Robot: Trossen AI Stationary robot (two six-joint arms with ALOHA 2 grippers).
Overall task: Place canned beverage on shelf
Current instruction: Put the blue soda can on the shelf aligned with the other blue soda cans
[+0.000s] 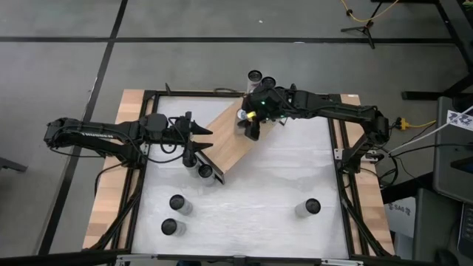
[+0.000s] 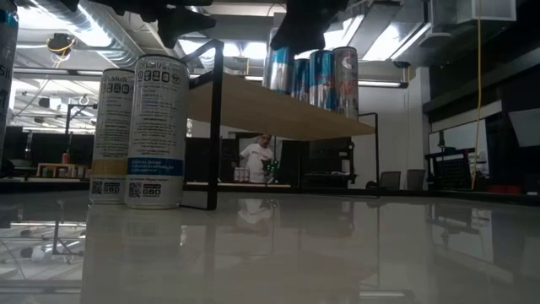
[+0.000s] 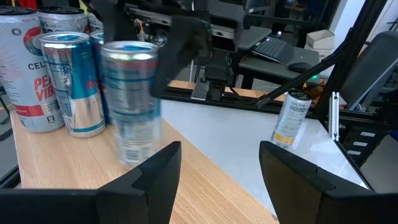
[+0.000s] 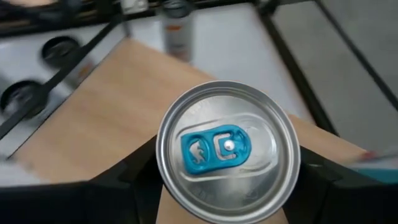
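The shelf (image 1: 229,144) is a light-brown board lying slantwise across the white table, raised on black frame ends (image 2: 215,127). My right gripper (image 1: 251,124) is shut on a silver beverage can with a blue tab (image 4: 227,146) over the board's far half. In the left wrist view this can (image 3: 130,102) is blurred and upright, its base at the board's surface. Other cans (image 3: 68,81) stand behind it at the far end of the shelf. My left gripper (image 1: 198,139) hovers open beside the shelf's near-left part, holding nothing. My right gripper pinches the can's upper side wall (image 4: 163,171) between its two fingers, just under the rim, one finger on each side. The fingers come slanting down from above on the table's right. The can stands upright; whether its base touches the board I cannot tell.
Two cans stand on the table by the shelf's near end. Two more (image 1: 177,203) (image 1: 168,227) stand near the front left, and one (image 1: 312,207) at the front right. A person (image 2: 256,159) stands in the room beyond the table.
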